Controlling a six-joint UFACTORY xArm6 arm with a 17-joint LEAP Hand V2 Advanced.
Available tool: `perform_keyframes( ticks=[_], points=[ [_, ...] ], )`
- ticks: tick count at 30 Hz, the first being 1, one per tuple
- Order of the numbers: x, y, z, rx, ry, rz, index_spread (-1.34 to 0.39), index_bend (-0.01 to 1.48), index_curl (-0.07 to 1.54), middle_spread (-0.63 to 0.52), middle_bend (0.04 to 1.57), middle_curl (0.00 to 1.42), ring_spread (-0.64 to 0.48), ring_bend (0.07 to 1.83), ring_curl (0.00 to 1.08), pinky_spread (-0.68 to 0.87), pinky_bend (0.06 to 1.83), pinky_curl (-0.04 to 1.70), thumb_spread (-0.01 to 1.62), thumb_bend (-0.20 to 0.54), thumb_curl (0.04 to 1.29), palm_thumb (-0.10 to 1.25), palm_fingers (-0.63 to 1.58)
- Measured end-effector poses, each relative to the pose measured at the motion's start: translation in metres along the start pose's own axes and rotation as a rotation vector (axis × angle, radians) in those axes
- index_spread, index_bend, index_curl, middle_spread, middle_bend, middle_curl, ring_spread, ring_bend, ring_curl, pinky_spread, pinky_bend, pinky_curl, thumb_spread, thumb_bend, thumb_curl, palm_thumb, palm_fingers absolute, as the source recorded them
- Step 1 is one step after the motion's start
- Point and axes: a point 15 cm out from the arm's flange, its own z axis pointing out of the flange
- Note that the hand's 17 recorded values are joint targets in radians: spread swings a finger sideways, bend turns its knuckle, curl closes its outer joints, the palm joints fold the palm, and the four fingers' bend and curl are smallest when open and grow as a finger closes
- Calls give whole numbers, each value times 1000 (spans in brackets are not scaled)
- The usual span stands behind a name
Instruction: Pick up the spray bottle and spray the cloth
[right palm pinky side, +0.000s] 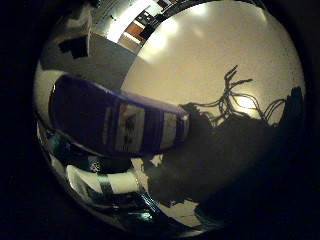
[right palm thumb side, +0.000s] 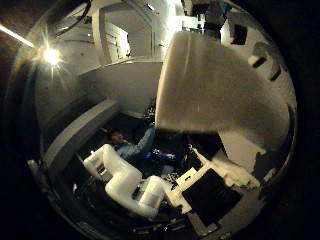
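We see the dark purple plastic spray bottle (right palm pinky side: 117, 122) with its pale label close against our palm, above the pale tabletop (right palm pinky side: 210, 55). Our white-and-black hand (right palm thumb side: 132, 185) shows curled fingers (right palm pinky side: 107, 182) beside the bottle, seemingly clamped on it.

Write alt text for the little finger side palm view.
A dark blue spray bottle with a pale label fills much of the view, lying close across the palm of the hand, whose white and black fingers show beside it. Beyond it lies a pale tabletop, crossed by the dark shadow of the hand and arm.
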Motion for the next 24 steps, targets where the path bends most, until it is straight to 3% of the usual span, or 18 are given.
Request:
perform_keyframes(
  ticks=[5,9,24],
  points=[
    [2,1,-7,-26,24,-21,-392,206,362,-56,471,409,-107,985,392,-62,847,680,924,-29,413,817,0],
    [1,0,-12,-29,35,-30,-379,177,351,-33,427,387,-78,877,349,43,749,610,920,-32,396,795,11],
    [1,-6,-66,-41,108,-66,-359,155,283,-3,327,358,-19,714,290,197,647,422,915,-28,366,772,82]
  ],
)
